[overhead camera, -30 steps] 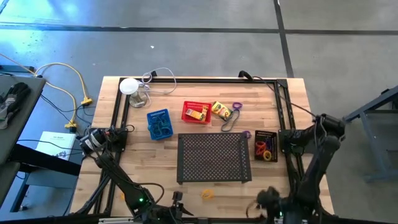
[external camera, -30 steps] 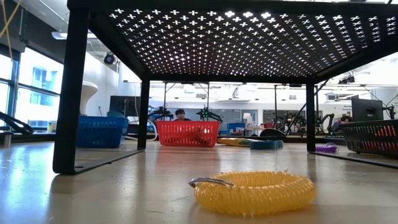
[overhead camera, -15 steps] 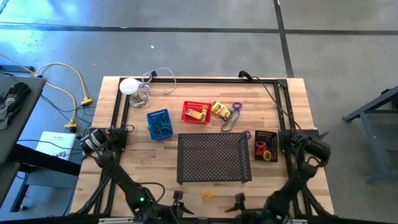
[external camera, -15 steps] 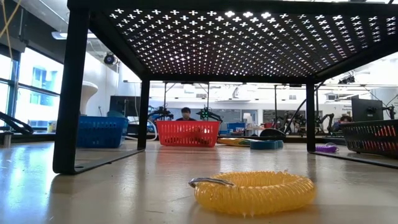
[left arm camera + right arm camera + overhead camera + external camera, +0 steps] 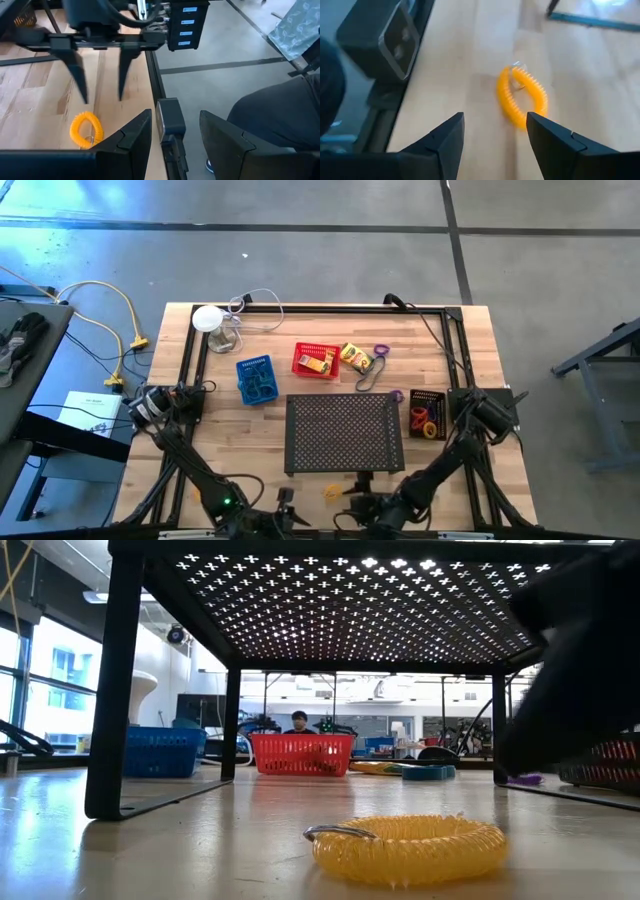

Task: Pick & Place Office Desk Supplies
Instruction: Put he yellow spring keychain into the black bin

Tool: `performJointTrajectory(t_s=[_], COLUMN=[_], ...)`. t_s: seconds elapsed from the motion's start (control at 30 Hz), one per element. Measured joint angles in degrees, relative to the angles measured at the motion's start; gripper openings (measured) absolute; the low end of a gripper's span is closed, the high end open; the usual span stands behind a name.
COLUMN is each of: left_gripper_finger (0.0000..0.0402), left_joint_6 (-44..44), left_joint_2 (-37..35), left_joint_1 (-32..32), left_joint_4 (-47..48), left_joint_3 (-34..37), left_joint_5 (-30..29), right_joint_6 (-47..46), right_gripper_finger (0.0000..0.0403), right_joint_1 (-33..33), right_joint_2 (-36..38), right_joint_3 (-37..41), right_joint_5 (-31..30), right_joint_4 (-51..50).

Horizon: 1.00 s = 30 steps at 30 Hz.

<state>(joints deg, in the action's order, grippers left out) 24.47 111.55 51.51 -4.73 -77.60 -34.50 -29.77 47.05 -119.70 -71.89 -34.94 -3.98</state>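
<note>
— Reaching low along the near table edge, is that the right gripper (image 5: 100, 95)?

— Yes. Its arm stretches from the right side across to the front middle, fingers (image 5: 555, 145) spread apart, holding nothing, poised just to the right of the yellow coil loop (image 5: 333, 492).

— Touching it?

— No, apart. The loop lies flat on the wood, a metal ring at one end, just in front of the black perforated tray (image 5: 345, 434).

— And the left gripper (image 5: 285, 502)?

— Parked at the front edge beside the loop, jaws parted, empty.

— Farther back?

— The blue basket (image 5: 255, 379), red basket (image 5: 315, 361), and black basket (image 5: 428, 414) with loops inside.
</note>
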Motion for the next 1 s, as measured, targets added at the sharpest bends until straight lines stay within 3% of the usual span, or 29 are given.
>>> performJointTrajectory(t_s=[0.17,0.33,0.53,1.0], left_gripper_finger=[0.0161,0.0161,0.0161,0.0161], left_joint_6=[0.0,0.0,0.0,0.0], left_joint_2=[0.0,0.0,0.0,0.0], left_joint_1=[0.0,0.0,0.0,0.0], left_joint_4=[0.0,0.0,0.0,0.0], left_joint_3=[0.0,0.0,0.0,0.0], left_joint_5=[0.0,0.0,0.0,0.0], right_joint_6=[1.5,1.3,1.6,-1.3], right_gripper_finger=[0.0199,0.0199,0.0199,0.0199], right_joint_1=[-0.4,-1.9,-3.3,-8.1], right_joint_2=[0.0,-0.8,-1.8,-2.8], right_joint_3=[0.0,-0.1,0.1,-0.2], right_joint_5=[-2.9,-0.6,-2.0,7.2], right_joint_4=[0.2,-0.1,-0.4,-0.8])
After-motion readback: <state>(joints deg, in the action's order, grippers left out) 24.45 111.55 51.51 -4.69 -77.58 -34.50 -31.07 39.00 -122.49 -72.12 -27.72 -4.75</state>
